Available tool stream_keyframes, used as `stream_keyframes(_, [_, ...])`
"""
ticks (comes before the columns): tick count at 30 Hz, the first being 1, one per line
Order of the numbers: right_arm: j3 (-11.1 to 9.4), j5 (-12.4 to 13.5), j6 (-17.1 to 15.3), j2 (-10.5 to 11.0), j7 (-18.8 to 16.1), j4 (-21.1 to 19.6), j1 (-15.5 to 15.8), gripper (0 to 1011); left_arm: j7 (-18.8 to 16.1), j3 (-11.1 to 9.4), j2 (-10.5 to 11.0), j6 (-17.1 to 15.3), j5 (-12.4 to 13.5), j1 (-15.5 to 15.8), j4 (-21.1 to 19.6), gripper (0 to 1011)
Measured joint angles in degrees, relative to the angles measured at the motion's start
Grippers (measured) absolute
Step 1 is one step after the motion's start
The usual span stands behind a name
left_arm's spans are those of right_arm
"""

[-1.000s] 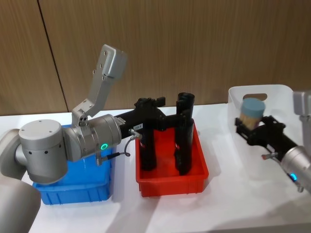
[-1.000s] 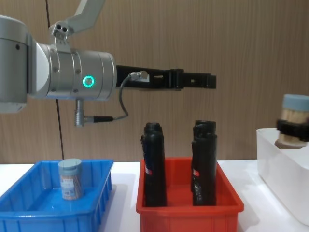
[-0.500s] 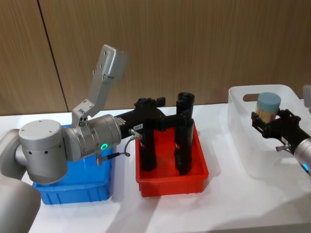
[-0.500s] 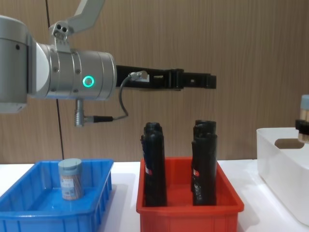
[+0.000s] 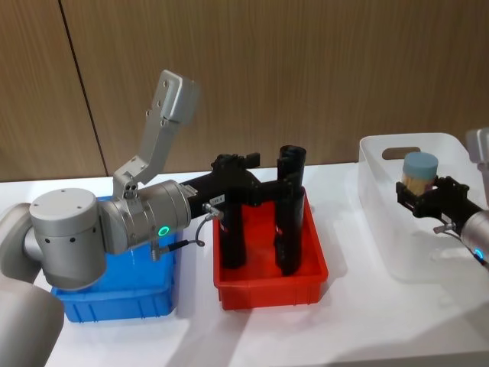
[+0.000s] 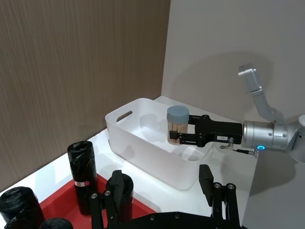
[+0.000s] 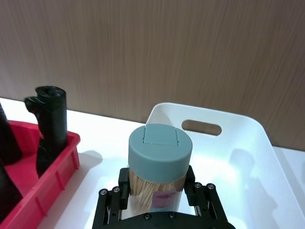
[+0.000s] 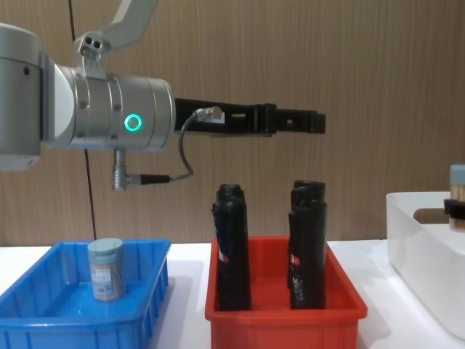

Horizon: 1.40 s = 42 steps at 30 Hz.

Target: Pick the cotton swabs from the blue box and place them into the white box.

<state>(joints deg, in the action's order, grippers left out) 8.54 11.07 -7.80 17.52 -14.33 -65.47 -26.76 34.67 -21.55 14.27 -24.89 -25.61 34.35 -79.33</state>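
The right gripper (image 5: pixel 419 193) clenches an upright tub of cotton swabs (image 5: pixel 420 173) over the white box (image 5: pixel 380 222), whose floor lies directly beneath its fingers. The left gripper (image 8: pixel 316 122), jaws apart, hangs above the red bin (image 8: pixel 283 323); a second tub (image 8: pixel 106 269) stands in the blue box (image 8: pixel 73 331), nearer this arm.

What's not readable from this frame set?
- Head view: blue box floor, hidden by the left arm; left gripper hangs over the red bin.
- Chest view: right gripper and its held cotton swabs, cut by the right edge.
- Right wrist view: swabs' base, hidden by the fingers; gap to the white box floor unclear.
- Black cylinders' labels: too small to read.
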Motion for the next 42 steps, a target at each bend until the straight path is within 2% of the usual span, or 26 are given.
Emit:
stream_keyframes(8, [-0.2,0.3,-1.0,-0.5,-1.2,5.9,-3.6,670,0.0,0.0,0.0,0.0,0.0,0.0,0.0,1004])
stream_keyframes(17, [-0.6,0.9,-1.0,-0.9,-2.0,10.1,-6.2,931,0.0,0.0,0.0,0.0,0.0,0.0,0.0,1004])
stream_keyframes(21, [-0.7,1.2,-0.9,-1.0,-2.2,11.2,-6.9,1001,0.0,0.0,0.0,0.0,0.0,0.0,0.0,1004])
stream_keyframes(42, [-1.2,1.7,0.9,-1.0,-2.4,12.7,-7.8,1002,0.0,0.0,0.0,0.0,0.0,0.0,0.0,1004])
